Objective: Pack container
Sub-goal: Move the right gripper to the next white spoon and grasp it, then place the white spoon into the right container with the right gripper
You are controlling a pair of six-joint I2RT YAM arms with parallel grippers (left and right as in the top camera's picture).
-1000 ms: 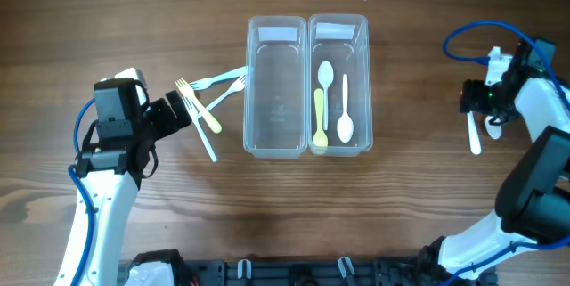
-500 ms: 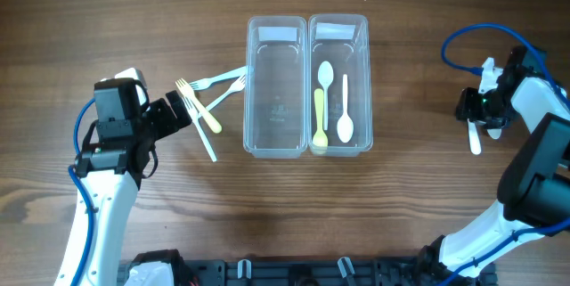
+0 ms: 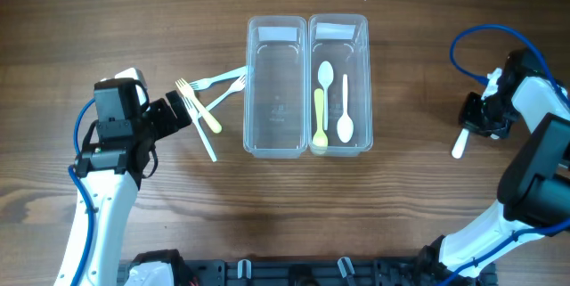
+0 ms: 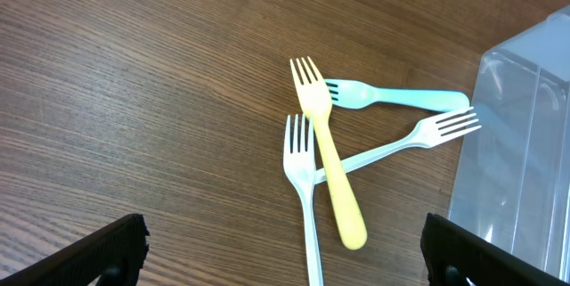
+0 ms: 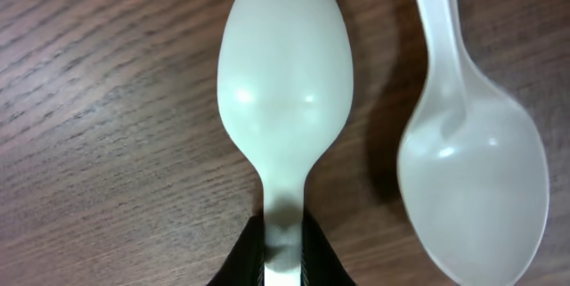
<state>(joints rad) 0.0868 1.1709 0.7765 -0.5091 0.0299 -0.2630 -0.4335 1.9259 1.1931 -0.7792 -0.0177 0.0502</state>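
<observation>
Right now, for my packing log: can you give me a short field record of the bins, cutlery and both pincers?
left bin: empty
right bin: three spoons inside
forks: four, overlapping on the table, left of the bins
left pincer: open, by the forks
right pincer: shut on pale spoon handle
second spoon: beside the held one

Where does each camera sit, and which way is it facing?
Overhead: above the table, looking straight down on clear container, forks, left arm, right arm.
Left wrist: low over the table, facing the forks and container corner; open jaws at bottom corners.
Right wrist: close to the table, facing a white spoon; jaws shut on its handle.
Shared: overhead and left wrist both show the forks.
</observation>
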